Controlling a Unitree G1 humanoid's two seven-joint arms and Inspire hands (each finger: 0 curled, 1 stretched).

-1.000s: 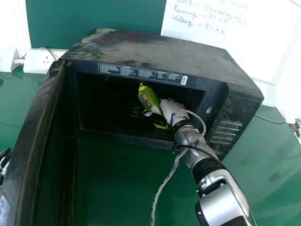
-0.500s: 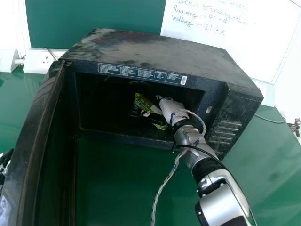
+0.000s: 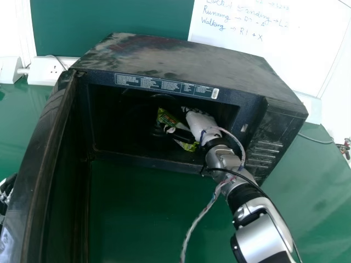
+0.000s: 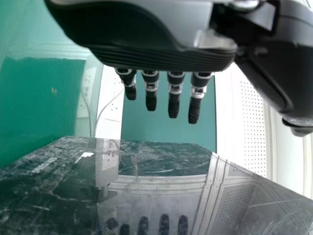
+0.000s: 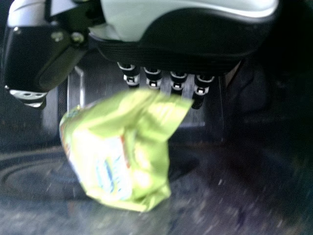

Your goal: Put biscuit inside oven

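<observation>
Inside the black oven, the green biscuit packet lies partly behind my right hand, which reaches into the cavity. The right wrist view has the packet loose beside the straight fingers of my right hand, its thumb standing away and not wrapped round it. At the head view's left edge, part of my left hand shows beyond the oven door. Extended fingers of my left hand hang over a dark glossy surface in the left wrist view.
The oven door stands swung out at the left, and the control panel side is close to my right forearm. A whiteboard and a power socket are behind the oven. A loose cable hangs along my right arm.
The packet has dropped lower in the oven and turned from its more upright pose. My right hand has let go of it and shifted slightly.
</observation>
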